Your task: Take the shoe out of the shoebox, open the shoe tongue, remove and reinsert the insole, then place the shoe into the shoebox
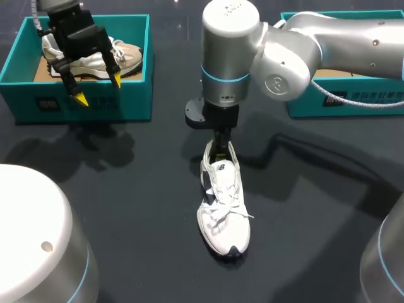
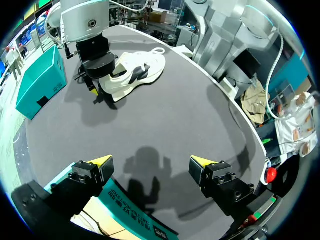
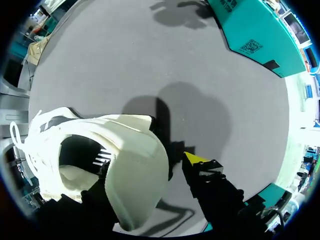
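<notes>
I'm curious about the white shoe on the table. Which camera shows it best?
The head view: the shoe lies nearly whole, laces and toe plain. The left wrist view shows it far off, partly behind the right gripper. The right wrist view shows mostly its heel and opening.

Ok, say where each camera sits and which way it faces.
Head: above and behind, looking down at the table; left claw over a shoebox, right claw at the white shoe's heel.
Left wrist: behind the open left claw, facing across the table toward the shoe and right arm.
Right wrist: behind the right claw, facing down at the shoe's heel.
Shared: all three show the white shoe.
</notes>
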